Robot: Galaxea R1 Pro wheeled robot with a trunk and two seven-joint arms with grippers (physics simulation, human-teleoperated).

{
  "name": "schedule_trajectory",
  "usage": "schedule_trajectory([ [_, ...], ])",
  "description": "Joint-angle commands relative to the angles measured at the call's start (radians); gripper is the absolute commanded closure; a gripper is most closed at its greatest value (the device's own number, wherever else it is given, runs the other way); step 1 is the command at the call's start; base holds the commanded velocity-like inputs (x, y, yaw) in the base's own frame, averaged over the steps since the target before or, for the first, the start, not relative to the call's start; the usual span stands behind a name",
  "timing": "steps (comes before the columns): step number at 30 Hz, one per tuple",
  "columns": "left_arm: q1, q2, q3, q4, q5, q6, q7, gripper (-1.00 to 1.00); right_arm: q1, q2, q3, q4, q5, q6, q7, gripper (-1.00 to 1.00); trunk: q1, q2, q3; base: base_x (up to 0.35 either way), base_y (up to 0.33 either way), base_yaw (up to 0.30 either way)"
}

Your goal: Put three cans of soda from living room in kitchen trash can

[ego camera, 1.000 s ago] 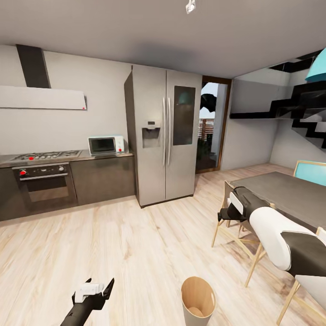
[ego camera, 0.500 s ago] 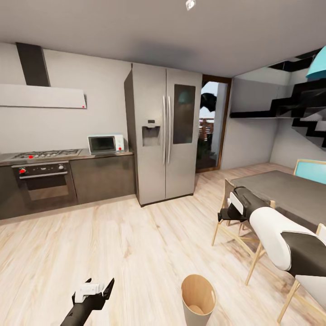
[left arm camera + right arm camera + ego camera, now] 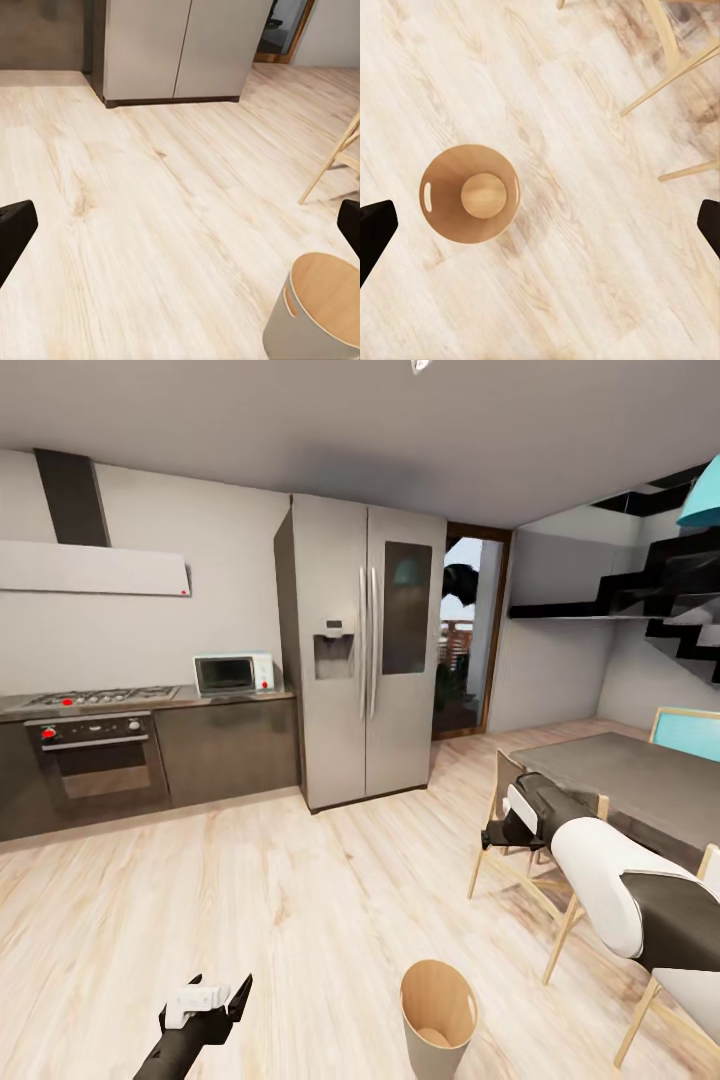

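Observation:
The tash can [image 3: 421, 1000] stands on the kitchen's wood floor, low in the head view and just in front of me. Its outer wall [image 3: 289, 331] is pale grey. Its coppery inside [image 3: 442, 187] holds nothing but a bare bottom. My left gripper [image 3: 220, 988] hangs open to the can's left, fingers [image 3: 15, 229] wide apart over bare floor. My right gripper [image 3: 490, 838] is open, raised above the can and to its right, looking straight down at it with nothing between its fingertips [image 3: 375, 225]. The soda cans are out of view.
A steel double-door fridge [image 3: 360, 650] stands ahead, with dark cabinets, an oven [image 3: 100, 760] and a microwave [image 3: 232, 674] to its left. A grey dining table [image 3: 620, 780] and wooden chairs [image 3: 520, 870] crowd the right side. A doorway [image 3: 465, 640] opens beyond the fridge.
The room has crept slightly upward, so the camera has moved a little. Both arms keep their places in the view, while the can has shifted slightly upward with the room.

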Motion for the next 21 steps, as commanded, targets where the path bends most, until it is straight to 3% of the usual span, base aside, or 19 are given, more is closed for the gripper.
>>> schedule_trajectory([
  [1, 0.000, 0.000, 0.000, 0.000, 0.000, 0.000, 0.000, -1.00, 0.000, 0.000, 0.000, 0.000, 0.000, 0.000, 0.000, -1.00, 0.004, -0.007, -0.003, 0.000, 0.000, 0.000],
  [21, 0.000, 0.000, 0.000, 0.000, 0.000, 0.003, 0.000, -1.00, 0.001, 0.001, 0.001, 0.002, 0.000, 0.000, 0.000, -1.00, 0.081, -0.147, -0.066, 0.000, 0.000, 0.000],
])
